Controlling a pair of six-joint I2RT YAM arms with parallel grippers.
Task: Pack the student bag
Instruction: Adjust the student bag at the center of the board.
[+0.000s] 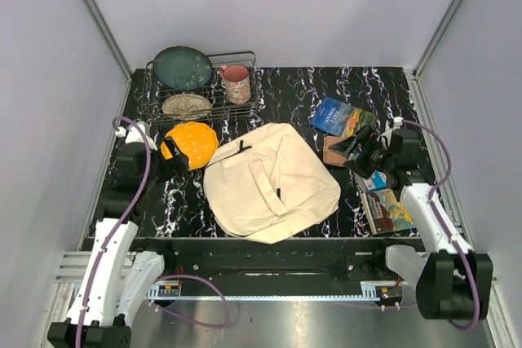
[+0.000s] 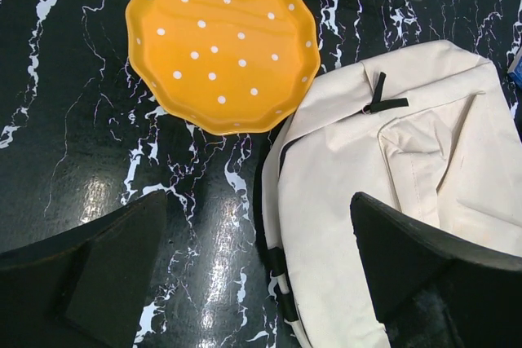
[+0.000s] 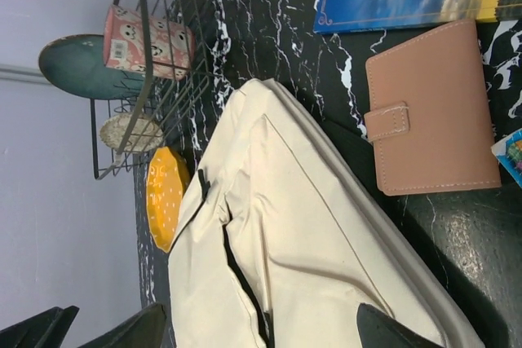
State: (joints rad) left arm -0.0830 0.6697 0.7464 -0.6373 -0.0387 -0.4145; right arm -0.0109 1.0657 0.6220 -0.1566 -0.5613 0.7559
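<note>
From the left, the left pincer [image 2: 257,226] hangs spread wide by the yellow dotted plate [image 1: 193,142], the student bag [image 1: 269,181] lies mid-worktop [image 1: 367,87], seemingly closed, and the right pincer [image 3: 257,319] gapes empty near a brown wallet [image 3: 436,112].

We get the top view from high behind the near edge, looking down on the whole desk [image 1: 326,87]. Left wrist view faces straight down, close up. Right wrist view slants low across the desk. All three share the student bag [image 1: 269,185] and yellow plate [image 1: 192,143].
</note>
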